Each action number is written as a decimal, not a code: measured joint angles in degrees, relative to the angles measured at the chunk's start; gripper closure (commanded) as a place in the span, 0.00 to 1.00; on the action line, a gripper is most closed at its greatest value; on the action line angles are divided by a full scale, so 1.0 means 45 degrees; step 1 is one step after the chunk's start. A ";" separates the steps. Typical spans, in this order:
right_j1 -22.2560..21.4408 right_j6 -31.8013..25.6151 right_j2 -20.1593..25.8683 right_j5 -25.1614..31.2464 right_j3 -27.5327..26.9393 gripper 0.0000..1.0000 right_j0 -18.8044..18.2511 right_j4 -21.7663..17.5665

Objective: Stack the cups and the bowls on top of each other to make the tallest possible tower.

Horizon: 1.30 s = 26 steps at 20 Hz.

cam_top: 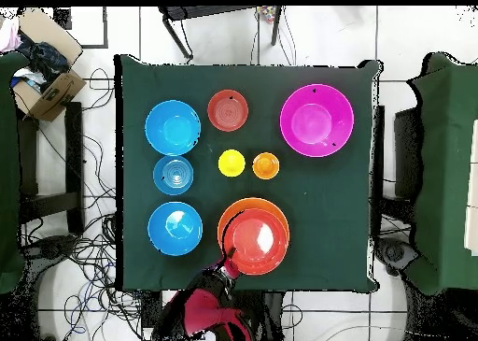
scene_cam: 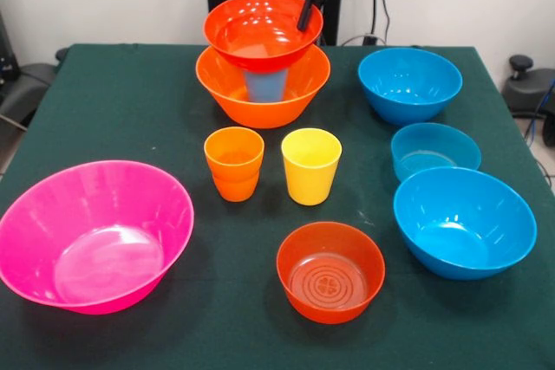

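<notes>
The big orange bowl [scene_cam: 227, 93] [cam_top: 241, 212] stands at the far middle of the table as the tower's base. A blue cup [scene_cam: 265, 86] stands inside it. A red-orange bowl [scene_cam: 260, 30] [cam_top: 257, 241] sits on top of the cup. My gripper [scene_cam: 305, 19] [cam_top: 227, 265] is shut on that bowl's right rim in the front view. The orange cup [scene_cam: 234, 162] [cam_top: 266, 165] and the yellow cup [scene_cam: 310, 165] [cam_top: 231, 163] stand side by side mid-table. The second red-orange bowl [scene_cam: 330, 270] [cam_top: 228, 110] stands near the front.
The big pink bowl [scene_cam: 95, 236] [cam_top: 317, 120] is at the front left. On the right, two larger blue bowls [scene_cam: 409, 84] [scene_cam: 464, 221] flank the small shallow blue bowl [scene_cam: 434, 150] [cam_top: 174, 174]. The green table [scene_cam: 130, 110] has dropped edges.
</notes>
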 measured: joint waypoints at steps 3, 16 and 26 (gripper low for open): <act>0.0000 0.0000 -0.0029 0.0000 0.0000 1.00 0.0000 0.0000; -0.0027 0.0155 -0.0035 0.0000 -0.0002 0.00 -0.0116 0.0000; -0.0072 0.0215 -0.0035 0.0000 0.0000 0.00 -0.0180 0.0000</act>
